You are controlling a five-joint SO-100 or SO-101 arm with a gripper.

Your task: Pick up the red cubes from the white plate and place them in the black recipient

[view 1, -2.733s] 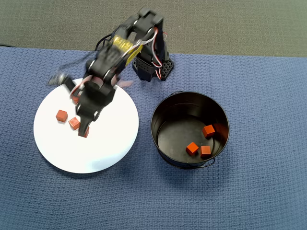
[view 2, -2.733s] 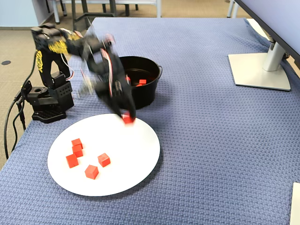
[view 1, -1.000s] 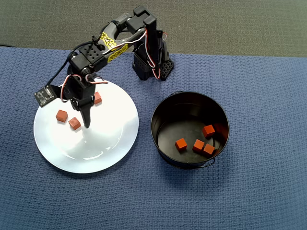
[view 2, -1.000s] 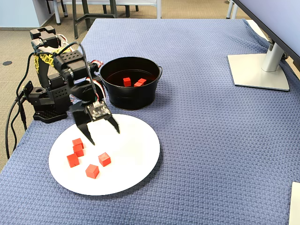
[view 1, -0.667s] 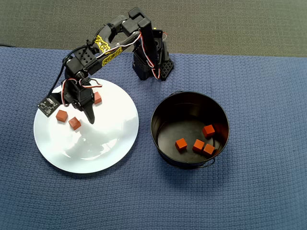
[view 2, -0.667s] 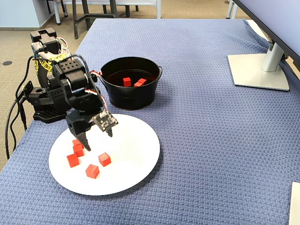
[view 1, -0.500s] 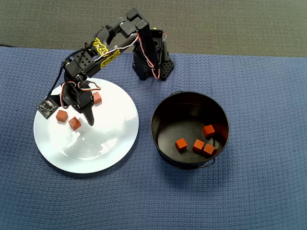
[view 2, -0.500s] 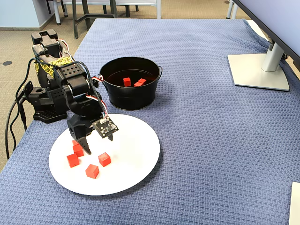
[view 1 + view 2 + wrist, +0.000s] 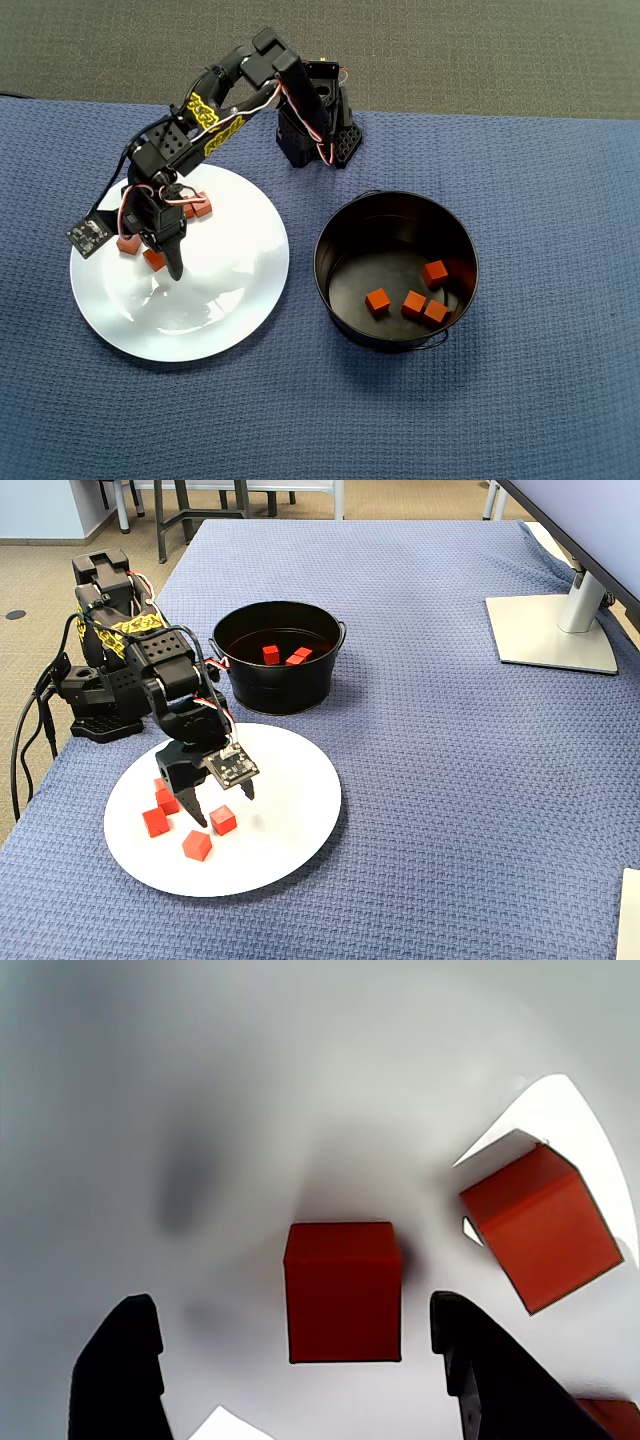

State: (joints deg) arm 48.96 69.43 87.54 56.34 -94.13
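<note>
The white plate (image 9: 230, 300) lies at the left in the overhead view and also shows in the fixed view (image 9: 290, 820). Several red cubes lie on it. My gripper (image 9: 165, 258) is low over the plate and open. In the wrist view the gripper (image 9: 290, 1310) has one red cube (image 9: 342, 1290) between its black fingers (image 9: 120, 1370), nearer the right one and touching neither. A second cube (image 9: 540, 1225) lies to the right. The fixed view shows the same cube (image 9: 222, 819) between the fingertips. The black recipient (image 9: 330, 250) holds several red cubes (image 9: 377, 300).
The arm's base (image 9: 312, 130) stands at the table's far edge behind the plate. A monitor stand (image 9: 550, 630) is at the right in the fixed view. Blue cloth (image 9: 540, 400) covers the table.
</note>
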